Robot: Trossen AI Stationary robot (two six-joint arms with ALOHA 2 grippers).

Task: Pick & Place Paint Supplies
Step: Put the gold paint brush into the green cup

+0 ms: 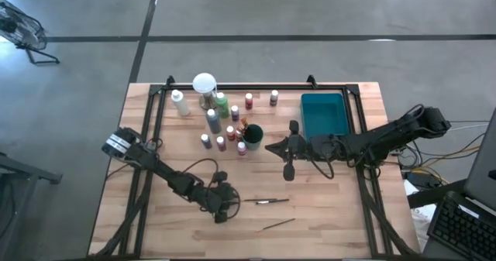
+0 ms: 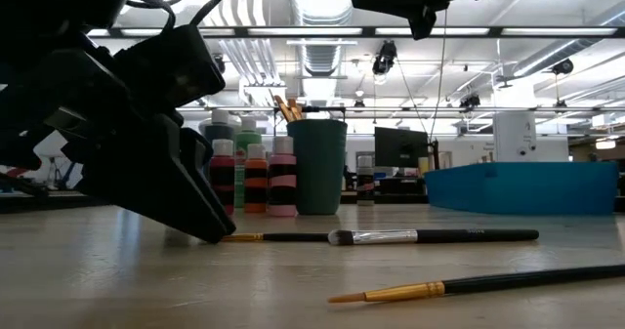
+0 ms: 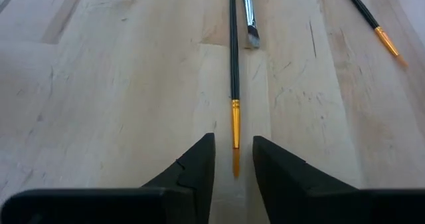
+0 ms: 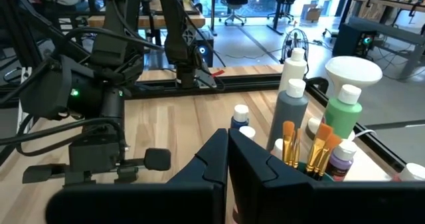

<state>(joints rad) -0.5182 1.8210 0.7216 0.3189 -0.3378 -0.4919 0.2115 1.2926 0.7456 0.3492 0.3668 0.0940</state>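
Note:
Two thin dark brushes lie flat, side by side, on the near middle of the table: one with a gold ferrule (image 3: 234,121) and one with a silver ferrule (image 3: 249,11). A third brush (image 1: 277,224) lies nearer the front edge. My left gripper (image 3: 234,164) is down at the table, open by a narrow gap. Its fingers stand on either side of the gold-ferruled brush's orange tip (image 3: 235,161) without touching it. White-capped paint bottles (image 1: 221,121) stand in a cluster at the far middle. My right gripper (image 1: 270,147) is shut and hovers beside a dark green cup (image 1: 253,135) with brushes standing in it.
The teal tray (image 1: 324,114) sits at the far right, behind my right arm. A round white-topped object (image 1: 204,84) stands at the back of the bottle cluster. A black frame runs along the table's far and side edges. Bare wood lies left of and in front of the loose brushes.

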